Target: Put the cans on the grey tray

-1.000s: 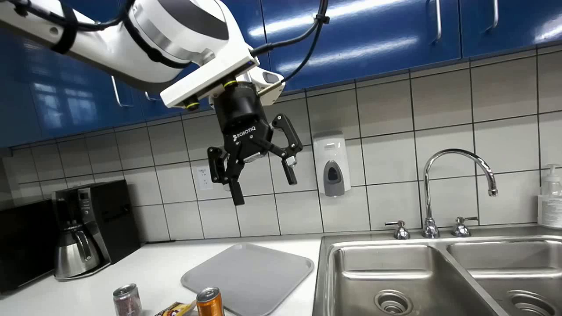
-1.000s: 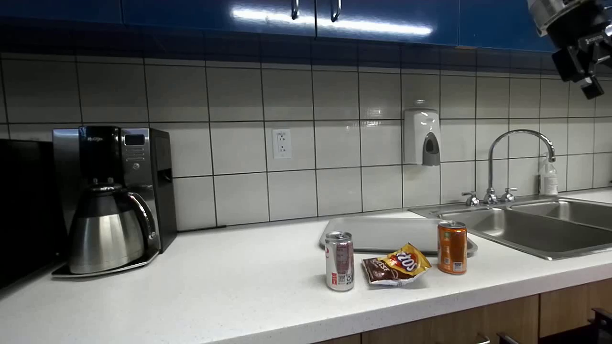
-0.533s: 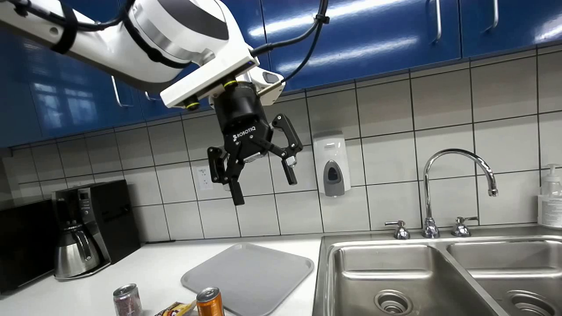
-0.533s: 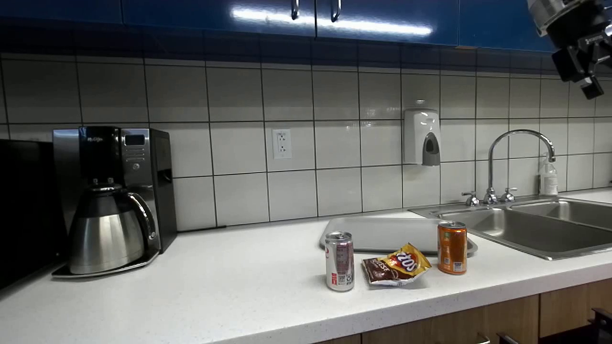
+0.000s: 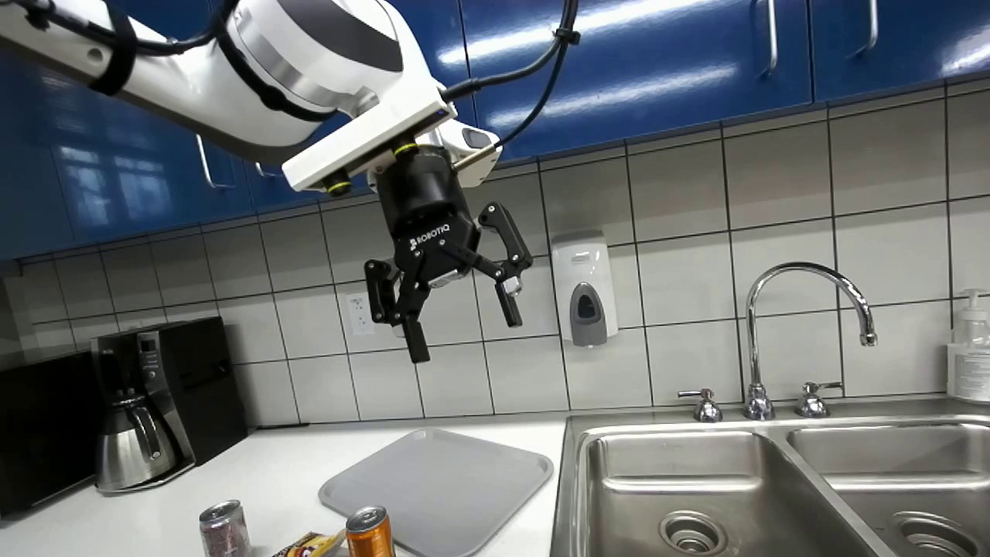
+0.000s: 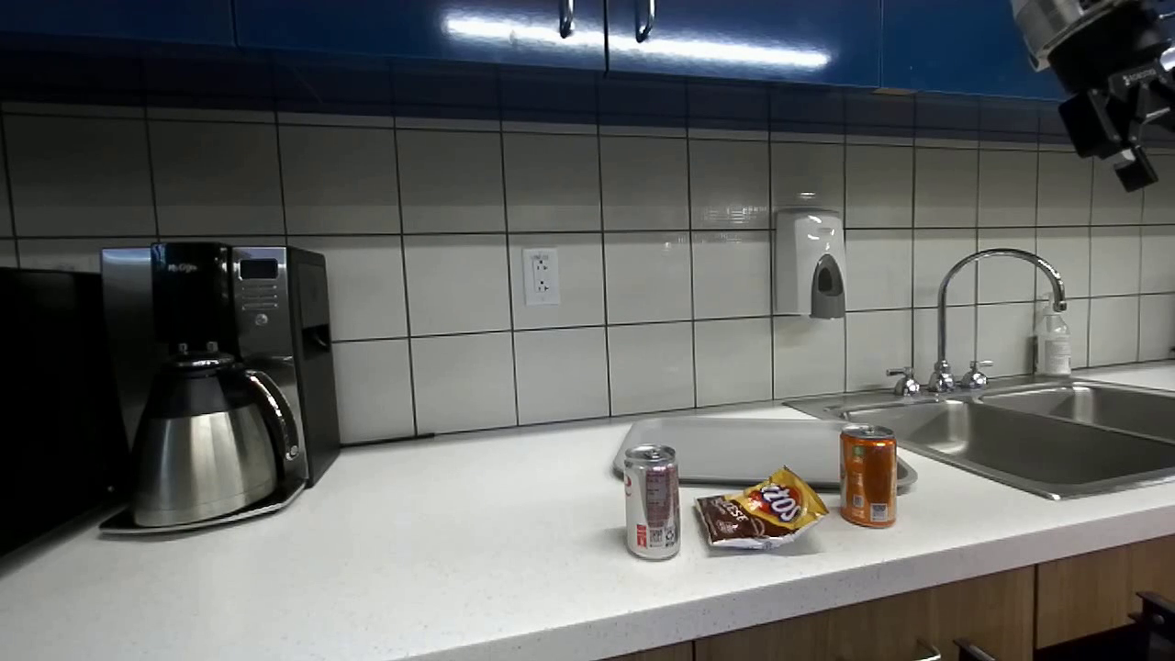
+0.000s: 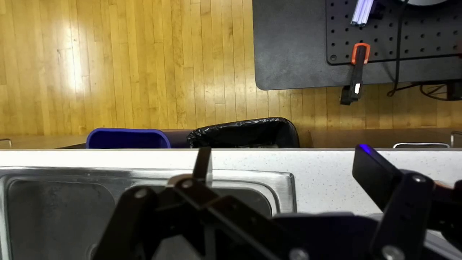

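The silver-grey can point(image 5: 224, 531) with reddish marking stands upright on the white counter, whole in an exterior view point(image 6: 652, 505). The orange can point(image 5: 370, 534) stands upright right of it, and shows in an exterior view point(image 6: 868, 479). Both are in front of the grey tray point(image 5: 445, 487), which lies flat and bare beside the sink; it also shows in an exterior view point(image 6: 734, 445). My gripper point(image 5: 465, 342) is open and empty, high above the counter and tray. In the wrist view its fingers point(image 7: 284, 147) are wide apart. Only part of it shows in an exterior view point(image 6: 1134, 156).
A snack bag point(image 6: 764, 510) lies between the cans. The double sink point(image 5: 696, 495) and faucet point(image 5: 808, 267) are right of the tray. A coffee maker point(image 6: 220, 367) stands at the left. Blue cabinets point(image 5: 657, 70) hang above. A bin point(image 7: 249, 133) is below the counter edge.
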Controlling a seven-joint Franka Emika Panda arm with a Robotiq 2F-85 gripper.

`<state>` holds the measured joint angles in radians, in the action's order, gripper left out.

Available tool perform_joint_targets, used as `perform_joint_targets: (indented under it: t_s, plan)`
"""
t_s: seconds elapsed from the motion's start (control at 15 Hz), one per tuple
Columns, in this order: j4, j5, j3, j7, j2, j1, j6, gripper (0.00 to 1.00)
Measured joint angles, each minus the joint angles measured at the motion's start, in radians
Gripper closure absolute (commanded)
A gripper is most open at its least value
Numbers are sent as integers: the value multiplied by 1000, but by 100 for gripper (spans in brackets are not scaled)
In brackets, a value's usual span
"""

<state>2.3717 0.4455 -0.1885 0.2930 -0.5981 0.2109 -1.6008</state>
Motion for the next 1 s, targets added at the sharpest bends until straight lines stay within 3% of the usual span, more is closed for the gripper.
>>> perform_joint_targets:
  t_s: [1.0]
  plan:
    - [169,-34,-32,0,1,-89,-185,0]
